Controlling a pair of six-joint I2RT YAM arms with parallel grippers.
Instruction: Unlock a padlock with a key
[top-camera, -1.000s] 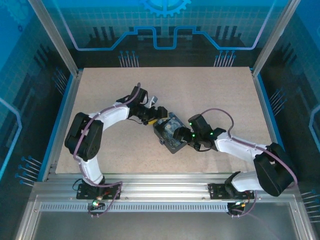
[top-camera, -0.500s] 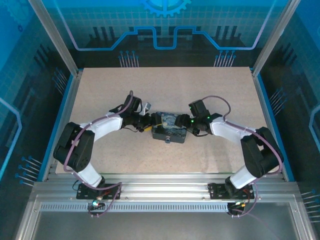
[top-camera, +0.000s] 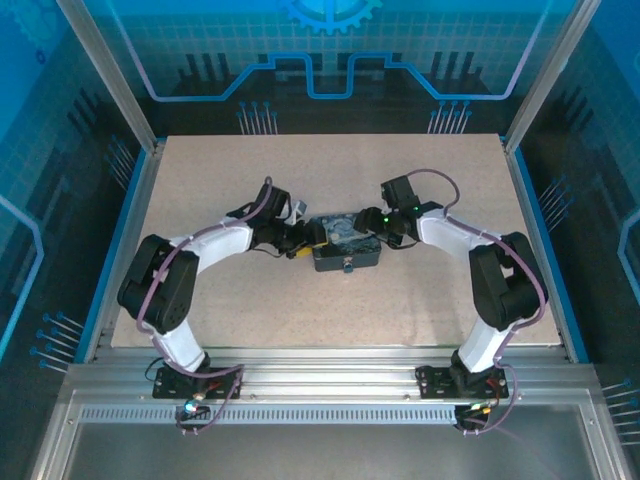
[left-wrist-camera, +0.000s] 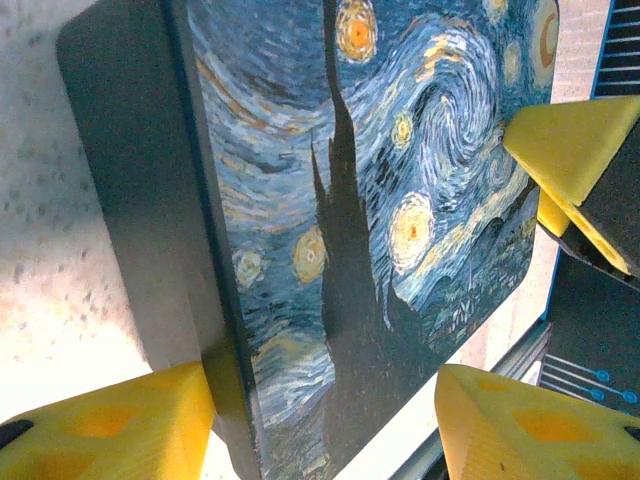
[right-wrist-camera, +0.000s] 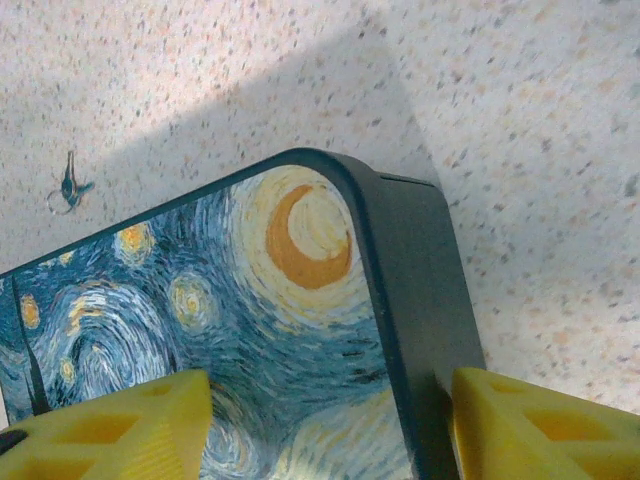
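A flat tin (top-camera: 345, 243) painted with a blue-and-yellow night sky lies at the middle of the table. My left gripper (top-camera: 306, 238) is at its left end and my right gripper (top-camera: 376, 226) at its right end. In the left wrist view the left gripper (left-wrist-camera: 320, 375) straddles the tin (left-wrist-camera: 350, 200): one finger (left-wrist-camera: 120, 420) touches its dark side wall, the other stands just off the far edge. My right gripper (right-wrist-camera: 327, 378) has one finger against the tin's (right-wrist-camera: 290, 290) side wall and one over the lid. The key (right-wrist-camera: 70, 185), tiny and dark, lies on the table. A small pale fitting (top-camera: 345, 268) on the near wall may be the padlock.
The speckled tabletop (top-camera: 250, 180) is bordered by a metal frame (top-camera: 130, 230) and blue walls. The right gripper's yellow fingers (left-wrist-camera: 575, 150) show at the tin's far end in the left wrist view. Free room lies behind and in front of the tin.
The tin has turned from slanted to square and moved farther from the arms' bases. My right gripper moved with it while the left stayed almost in place, and both grippers' jaws have narrowed around it.
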